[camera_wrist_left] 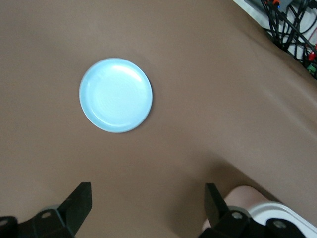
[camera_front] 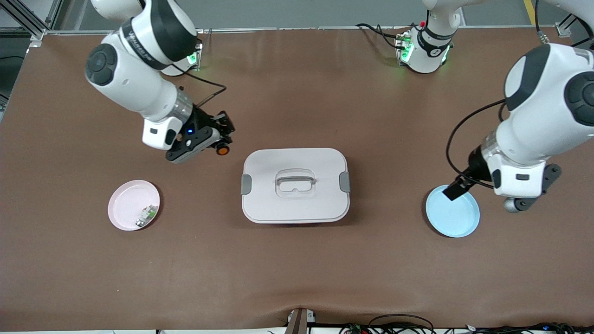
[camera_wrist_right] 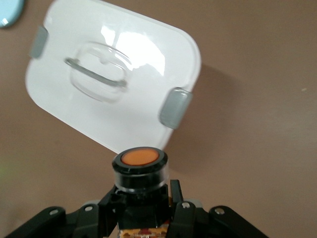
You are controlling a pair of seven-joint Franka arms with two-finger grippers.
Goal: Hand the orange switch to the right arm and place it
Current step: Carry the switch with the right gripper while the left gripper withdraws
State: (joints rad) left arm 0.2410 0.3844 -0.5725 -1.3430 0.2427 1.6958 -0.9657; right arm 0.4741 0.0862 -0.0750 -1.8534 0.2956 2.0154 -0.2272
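Observation:
The orange switch (camera_front: 222, 149) (camera_wrist_right: 140, 168), a small black part with an orange round end, is held in my right gripper (camera_front: 223, 140) (camera_wrist_right: 142, 196), which is shut on its black body. The orange end sticks out past the fingertips. This gripper hangs over bare table beside the white box's corner toward the right arm's end. My left gripper (camera_front: 533, 197) (camera_wrist_left: 148, 191) is open and holds nothing. It hovers over the table beside the blue plate (camera_front: 452, 215) (camera_wrist_left: 116, 95), at the left arm's end.
A white lidded box (camera_front: 295, 185) (camera_wrist_right: 109, 74) with grey latches sits mid-table. A pink plate (camera_front: 127, 202) lies toward the right arm's end, nearer the front camera, with a small white-and-green part (camera_front: 147, 215) in it. The blue plate has nothing on it.

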